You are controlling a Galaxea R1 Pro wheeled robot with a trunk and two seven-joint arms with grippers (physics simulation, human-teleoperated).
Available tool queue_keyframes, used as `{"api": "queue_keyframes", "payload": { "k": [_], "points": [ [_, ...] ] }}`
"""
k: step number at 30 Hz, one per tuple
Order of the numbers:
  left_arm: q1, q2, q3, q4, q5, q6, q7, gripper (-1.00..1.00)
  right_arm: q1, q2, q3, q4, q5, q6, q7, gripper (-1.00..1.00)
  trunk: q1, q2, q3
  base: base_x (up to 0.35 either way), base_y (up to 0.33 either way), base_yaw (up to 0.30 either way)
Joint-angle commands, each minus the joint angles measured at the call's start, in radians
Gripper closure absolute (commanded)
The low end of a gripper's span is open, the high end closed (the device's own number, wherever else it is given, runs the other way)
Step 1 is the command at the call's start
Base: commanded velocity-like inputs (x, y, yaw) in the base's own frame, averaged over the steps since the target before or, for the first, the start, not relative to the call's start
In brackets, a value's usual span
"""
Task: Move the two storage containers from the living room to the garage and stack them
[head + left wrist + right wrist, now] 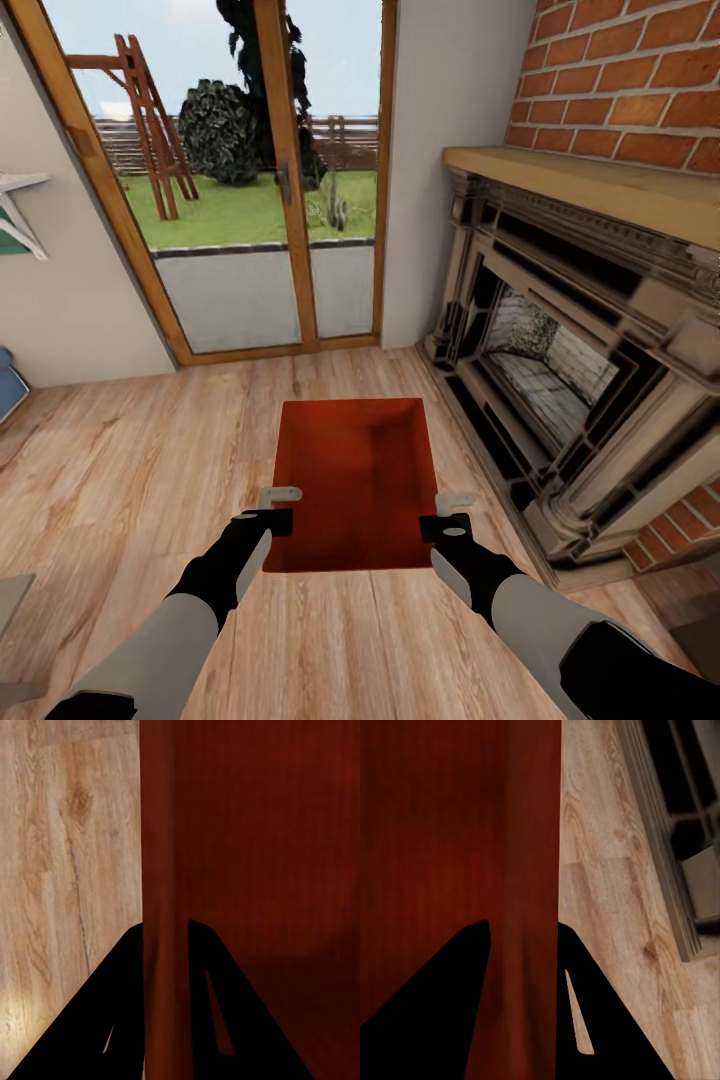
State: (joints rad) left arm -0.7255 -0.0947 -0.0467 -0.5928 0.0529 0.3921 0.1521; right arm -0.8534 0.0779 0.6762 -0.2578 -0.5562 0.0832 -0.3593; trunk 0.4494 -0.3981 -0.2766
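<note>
Lower centre of the head view: one storage container over the living room's light wood-plank floor, its long axis pointing up-frame toward the glass doors; one brick fireplace at right. Left gripper clamps its left wall, right gripper its right wall.

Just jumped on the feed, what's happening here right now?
The robot has an orange-red, open-topped rectangular storage container gripped by both arms: the left end effector straddles its left wall and the right end effector its right wall, each wall sitting between the fingers in the wrist views. It is in the living room, over the light wood-plank flooring, facing the glass doors, with the brick fireplace on its right.
</note>
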Motion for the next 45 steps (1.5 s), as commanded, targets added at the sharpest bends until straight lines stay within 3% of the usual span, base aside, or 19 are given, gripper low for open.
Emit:
{"api": "queue_keyframes", "payload": {
  "k": [1,45],
  "points": [
    [0.0,0.0,-0.004,-0.001,0.005,0.005,0.012,1.0,-0.001,0.0,-0.007,-0.024,0.002,0.007,-0.006,1.0,0.001,-0.002,0.0,0.0,0.0,0.0],
    [0.0,0.0,-0.003,-0.001,0.004,0.005,0.012,1.0,-0.001,0.0,-0.007,-0.024,0.002,0.007,-0.006,1.0,0.001,-0.002,0.069,0.0,0.0,0.0]
  ]
}}
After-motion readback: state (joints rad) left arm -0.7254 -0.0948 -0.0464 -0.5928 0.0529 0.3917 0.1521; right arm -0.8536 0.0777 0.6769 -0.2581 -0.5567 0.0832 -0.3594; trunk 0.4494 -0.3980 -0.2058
